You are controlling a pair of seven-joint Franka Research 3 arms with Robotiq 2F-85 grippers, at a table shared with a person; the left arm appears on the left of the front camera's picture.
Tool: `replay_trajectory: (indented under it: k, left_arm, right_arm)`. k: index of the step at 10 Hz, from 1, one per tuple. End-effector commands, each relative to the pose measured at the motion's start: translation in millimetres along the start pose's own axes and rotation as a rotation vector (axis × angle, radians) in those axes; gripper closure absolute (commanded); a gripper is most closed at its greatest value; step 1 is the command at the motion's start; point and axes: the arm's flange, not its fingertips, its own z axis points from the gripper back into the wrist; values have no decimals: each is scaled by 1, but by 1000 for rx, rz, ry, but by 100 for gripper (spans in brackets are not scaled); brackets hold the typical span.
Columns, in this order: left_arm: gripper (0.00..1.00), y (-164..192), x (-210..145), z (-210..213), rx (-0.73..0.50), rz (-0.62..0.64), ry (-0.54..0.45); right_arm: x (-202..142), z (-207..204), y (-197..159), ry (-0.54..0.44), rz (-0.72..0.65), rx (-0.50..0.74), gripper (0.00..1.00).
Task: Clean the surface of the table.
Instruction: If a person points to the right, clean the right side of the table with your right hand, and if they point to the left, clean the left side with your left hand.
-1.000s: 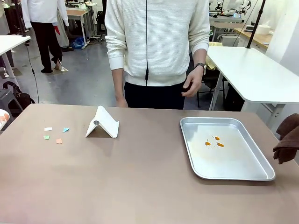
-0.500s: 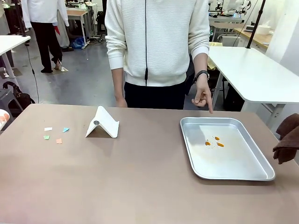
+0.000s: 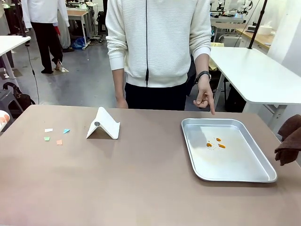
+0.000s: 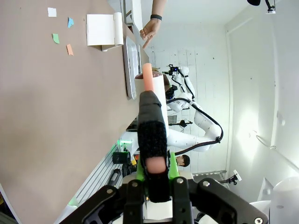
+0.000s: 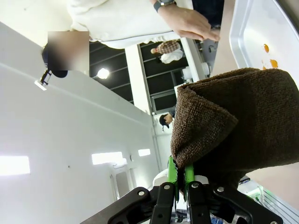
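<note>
Table (image 3: pixel 141 188) near fingers (image 5: pixel 164 199) gripping cloth (image 5: pixel 243 116)

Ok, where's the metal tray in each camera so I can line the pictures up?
Front view: tray on the table, right side, before the person.
Left wrist view: tray edge-on, top centre.
Right wrist view: tray in the top right corner, above the brown cloth.
Shared landmark: the person's pointing hand by the tray's far rim.

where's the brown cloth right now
The brown cloth hangs at the far right of the front view, by the table's right edge just past the metal tray; the right wrist view shows it pinched in the right hand.
</note>
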Motion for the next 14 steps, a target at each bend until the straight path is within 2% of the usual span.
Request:
replay_trajectory:
  k: [1, 6, 7, 9, 12, 14]
  left_arm:
    - [100, -5, -3, -1, -16, -4, 3]
    - [100, -5, -3, -1, -16, -4, 3]
    - [100, -5, -3, -1, -16, -4, 3]
    - [100, -5, -3, -1, -16, -4, 3]
    - [100, -5, -3, -1, -16, -4, 3]
    - [100, -5, -3, -1, -16, -4, 3]
  right_arm:
    - [-4, 3, 1, 7, -5, 5, 100]
    - [-4, 3, 1, 7, -5, 5, 100]
    - [0, 0, 0, 0, 0, 0, 94]
    - [9, -26, 10, -32, 58, -41, 94]
    - [38, -96, 30, 38, 124, -220, 94]
    - [57, -128, 40, 13, 181, -333, 94]
